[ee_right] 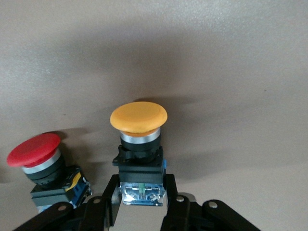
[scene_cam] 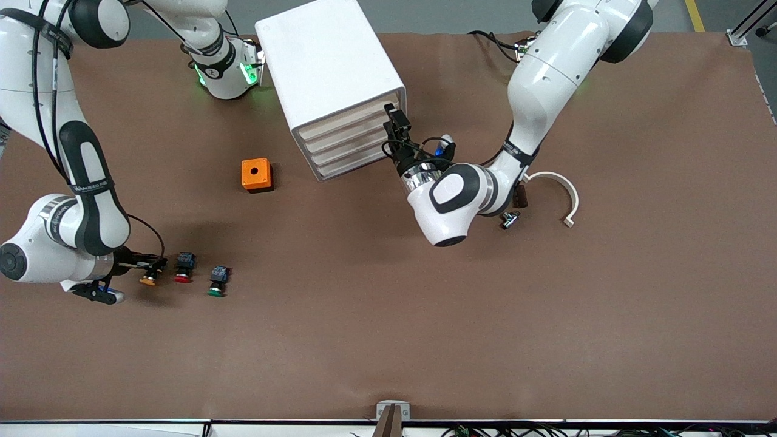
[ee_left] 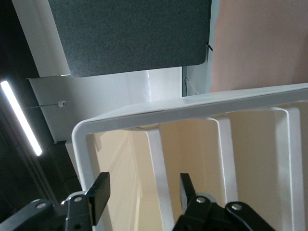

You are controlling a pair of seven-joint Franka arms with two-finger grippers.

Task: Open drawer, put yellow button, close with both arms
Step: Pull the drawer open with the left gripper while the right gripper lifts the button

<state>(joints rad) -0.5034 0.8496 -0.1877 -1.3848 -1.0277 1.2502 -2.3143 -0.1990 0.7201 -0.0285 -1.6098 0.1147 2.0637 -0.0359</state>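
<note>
The white cabinet [scene_cam: 328, 73] stands near the robots' side of the table, its four drawers all shut. My left gripper [scene_cam: 394, 121] is open at the topmost drawer's [scene_cam: 352, 115] front, at the end toward the left arm. In the left wrist view my gripper [ee_left: 143, 188] straddles the cream drawer front [ee_left: 118, 168] without touching it. The yellow button [scene_cam: 148, 279] lies at table level toward the right arm's end. My right gripper [scene_cam: 154, 266] is closed on its blue rear block. In the right wrist view the fingers [ee_right: 111, 192] touch both sides of the button [ee_right: 138, 117].
The red button [scene_cam: 184, 267] and the green button [scene_cam: 217, 282] lie beside the yellow one; the red one also shows in the right wrist view [ee_right: 36, 149]. An orange box [scene_cam: 255, 174] stands nearer the camera than the cabinet. A white curved piece [scene_cam: 564, 191] and a small metal part [scene_cam: 508, 220] lie by the left arm.
</note>
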